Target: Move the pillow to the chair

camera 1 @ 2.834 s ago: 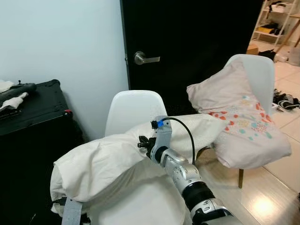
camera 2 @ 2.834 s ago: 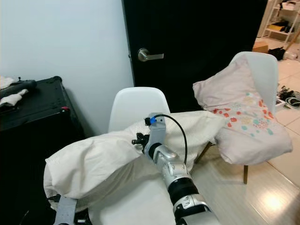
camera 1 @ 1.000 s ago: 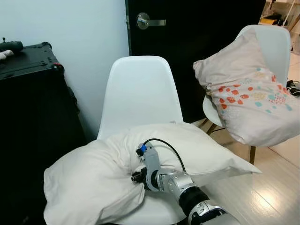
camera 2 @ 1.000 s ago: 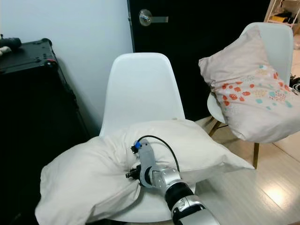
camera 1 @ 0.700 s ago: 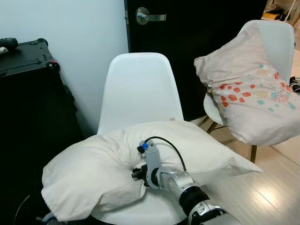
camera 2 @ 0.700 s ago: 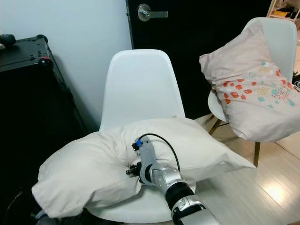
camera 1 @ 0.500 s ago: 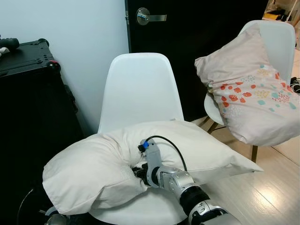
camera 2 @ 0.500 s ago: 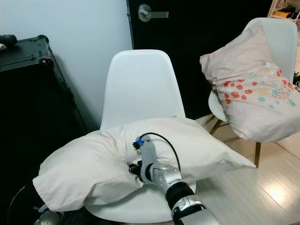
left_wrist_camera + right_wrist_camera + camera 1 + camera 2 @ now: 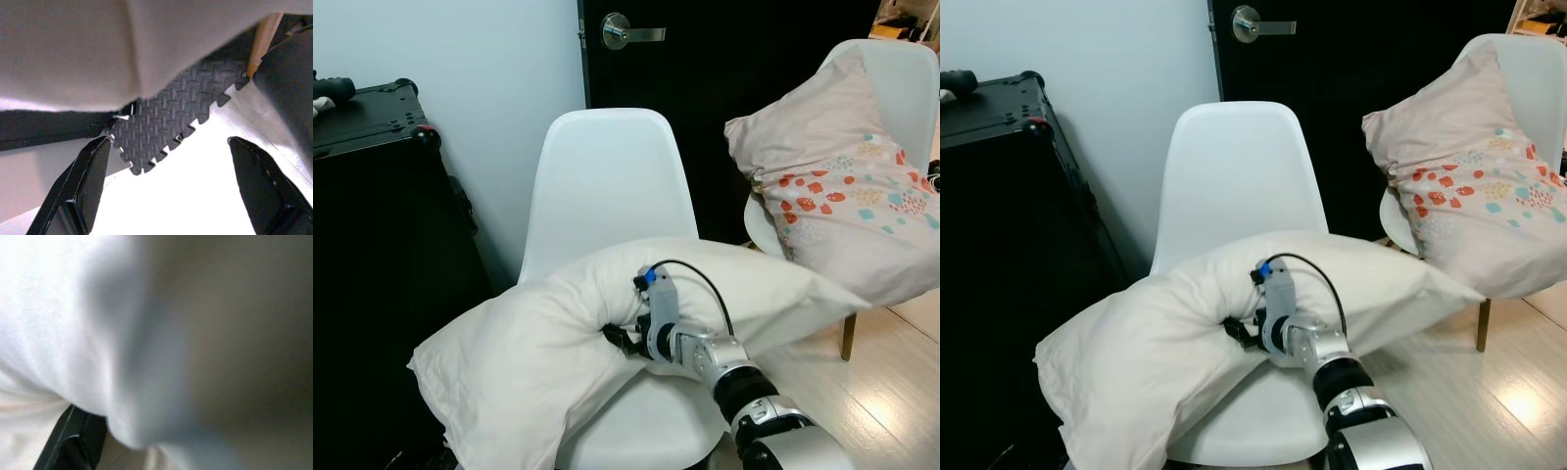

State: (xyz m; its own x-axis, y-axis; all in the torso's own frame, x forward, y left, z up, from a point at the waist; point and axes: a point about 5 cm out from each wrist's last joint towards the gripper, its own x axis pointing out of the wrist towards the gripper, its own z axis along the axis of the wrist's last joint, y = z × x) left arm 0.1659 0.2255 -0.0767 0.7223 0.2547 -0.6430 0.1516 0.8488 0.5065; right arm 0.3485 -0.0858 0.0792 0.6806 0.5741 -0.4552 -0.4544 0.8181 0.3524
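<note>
Your right gripper (image 9: pixel 619 340) grasps the pillow (image 9: pixel 538 343) over the chair (image 9: pixel 607 186).
The left gripper (image 9: pixel 166 191) is released, low above a floor mat (image 9: pixel 176 122). Far right, a second pillow (image 9: pixel 832 206) lies on another chair (image 9: pixel 901 78).

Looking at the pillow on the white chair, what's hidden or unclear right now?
- Right hand fingers: head views, buried in the white pillow.
- Chair seat: mostly covered by the pillow.
- Right wrist view: blurred fabric, grip unreadable.
- Pillow's lower left corner: cut off by the frame edge.
</note>
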